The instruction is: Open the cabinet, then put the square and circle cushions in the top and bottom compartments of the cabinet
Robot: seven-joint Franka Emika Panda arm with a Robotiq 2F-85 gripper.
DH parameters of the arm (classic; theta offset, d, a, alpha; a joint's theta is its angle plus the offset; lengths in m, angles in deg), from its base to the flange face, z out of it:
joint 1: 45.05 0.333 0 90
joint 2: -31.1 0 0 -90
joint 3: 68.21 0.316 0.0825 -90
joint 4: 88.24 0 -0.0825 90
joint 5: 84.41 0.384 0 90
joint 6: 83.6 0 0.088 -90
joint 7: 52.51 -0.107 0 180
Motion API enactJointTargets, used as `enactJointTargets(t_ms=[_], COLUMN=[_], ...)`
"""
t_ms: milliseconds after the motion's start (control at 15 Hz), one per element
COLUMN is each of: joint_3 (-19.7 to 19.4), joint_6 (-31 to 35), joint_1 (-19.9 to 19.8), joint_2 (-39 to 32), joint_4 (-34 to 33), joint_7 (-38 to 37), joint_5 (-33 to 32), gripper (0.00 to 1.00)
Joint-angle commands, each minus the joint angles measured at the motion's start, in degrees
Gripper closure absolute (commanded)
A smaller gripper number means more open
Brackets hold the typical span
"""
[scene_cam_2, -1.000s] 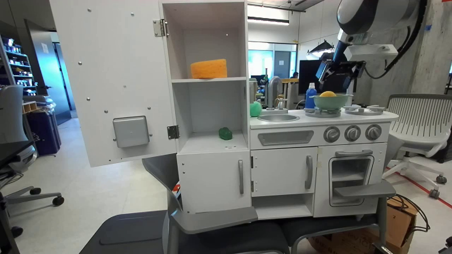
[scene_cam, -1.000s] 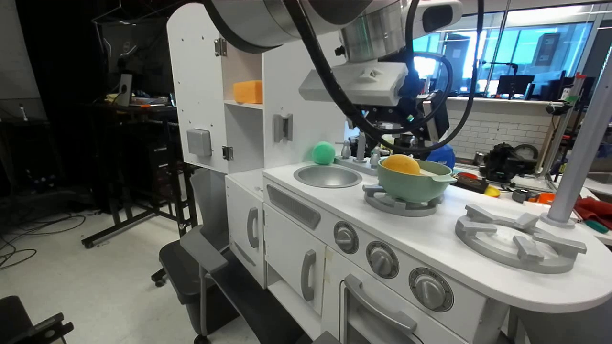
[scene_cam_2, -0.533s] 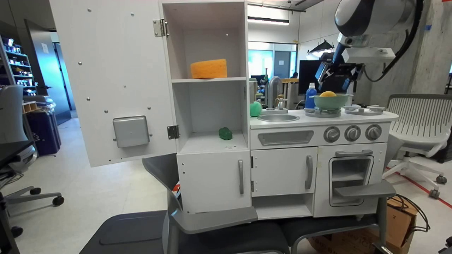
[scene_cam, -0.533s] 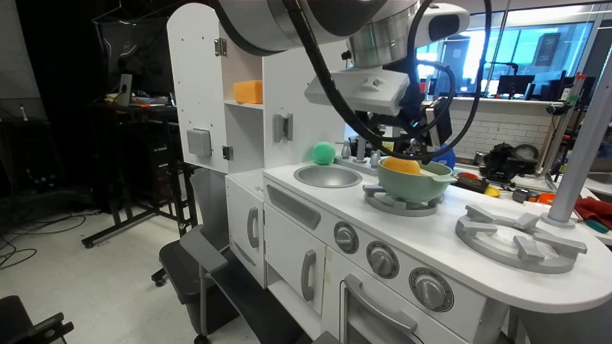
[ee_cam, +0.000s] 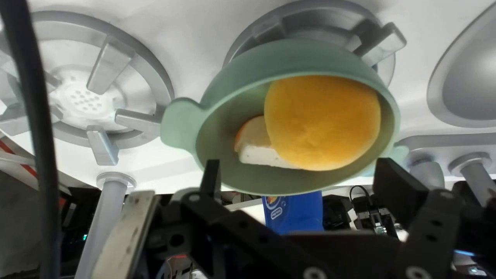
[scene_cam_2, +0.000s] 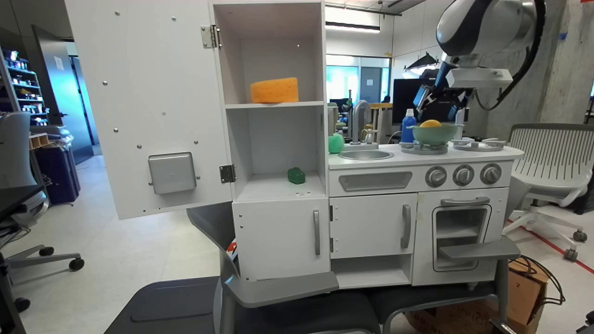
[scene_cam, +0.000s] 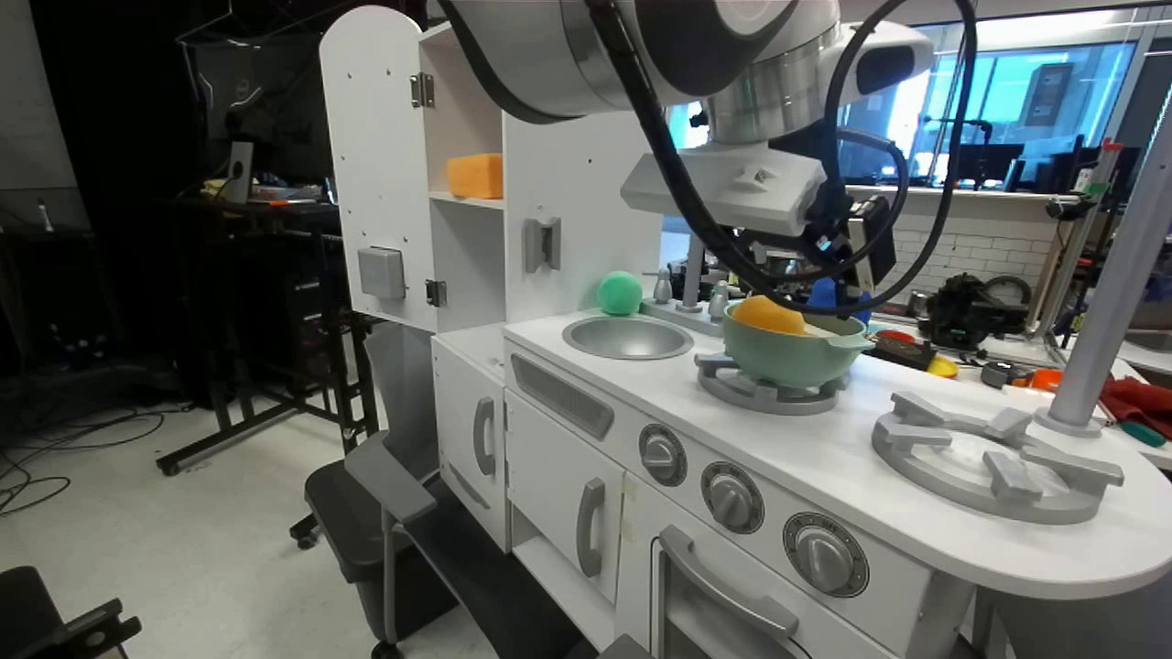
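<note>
The cabinet door stands wide open, and the cabinet shows two compartments. An orange block rests on the shelf of the top compartment. A small dark green object lies on the floor of the bottom compartment. A round yellow piece and a white piece with an orange edge lie in a green bowl on a burner. I cannot tell which of these are the cushions. My gripper is open with nothing between its fingers. It hangs just above the bowl, also seen in an exterior view.
A green ball sits beside the sink against the cabinet wall. A blue bottle stands behind the bowl. A second burner and a grey post are at the counter's rounded end. Grey chairs stand in front.
My gripper has moved sideways over the bowl, shifting right in an exterior view and slightly left in an exterior view from the front. It stays open. The door, block and bowl have not moved.
</note>
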Motion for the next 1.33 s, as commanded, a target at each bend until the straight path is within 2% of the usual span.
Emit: enactJointTargets(t_ms=[0,200,467,1000,1267], joint_3=[2.03,3.56,6.26,5.67,4.68], joint_6=[-2.62,-4.41,-11.33,-23.06,-33.53], joint_1=[-1.56,-2.00,-3.38,-4.29,-4.64], joint_2=[-3.02,-4.60,-6.03,-5.09,-5.76], joint_4=[-5.14,-7.49,-11.18,-14.25,-18.50], joint_7=[3.15,5.14,8.51,9.83,9.04], joint_5=[2.14,2.51,4.64,6.63,6.39], gripper=[0.00,0.00,0.00,0.00,0.00])
